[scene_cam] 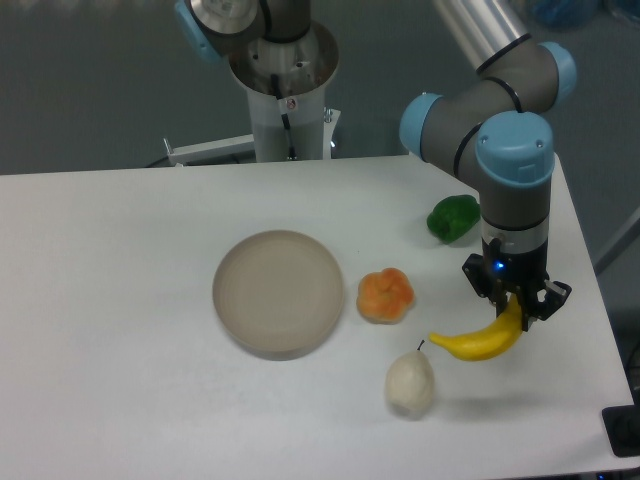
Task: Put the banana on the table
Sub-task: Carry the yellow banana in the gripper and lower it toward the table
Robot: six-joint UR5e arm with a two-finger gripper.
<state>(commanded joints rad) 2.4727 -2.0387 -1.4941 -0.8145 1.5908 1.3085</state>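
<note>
One banana (pixel 480 342) hangs pinched by its upper right end in the hand (pixel 514 303), its long axis slanting down-left toward the pear (pixel 410 384), well above the white counter (pixel 120 300) near its right edge.

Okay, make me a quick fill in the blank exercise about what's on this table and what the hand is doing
1. The hand grips the ____ by one end.
2. The round plate holds ____.
3. The cream pear lies just in front of the ____ fruit.
4. The green pepper lies ____ the arm.

Missing words: banana; nothing; orange; behind
</note>
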